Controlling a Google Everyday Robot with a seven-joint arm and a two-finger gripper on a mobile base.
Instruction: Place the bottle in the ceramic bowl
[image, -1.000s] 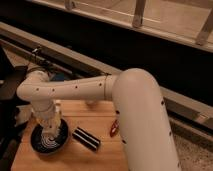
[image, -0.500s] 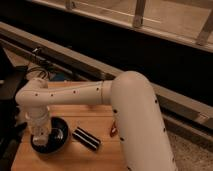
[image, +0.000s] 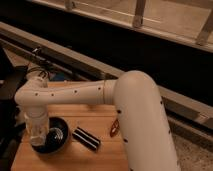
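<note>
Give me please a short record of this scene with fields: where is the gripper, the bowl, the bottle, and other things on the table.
gripper: at the arm's lower end, over the left rim of the ceramic bowl
ceramic bowl: dark, on the wooden table's front-left part
bottle: not discernible; possibly hidden by the gripper
black striped object: lying flat, right of the bowl
red object: small, beside the arm

1. A tabletop (image: 102, 159) of light brown wood fills the lower left.
2. Behind it a grey ledge (image: 186, 107) runs slanting from the upper left down to the right.
3. Above the ledge lies a wide, very dark band (image: 125, 47), in deep shadow.
4. At the top there is a pale surface (image: 170, 25) in warm light, with grey metal posts (image: 139, 12) standing on it.
5. At the lower right a grey speckled floor (image: 196, 154) is seen.
6. The hand (image: 37, 136) hangs low over the left part of the tabletop.
</note>
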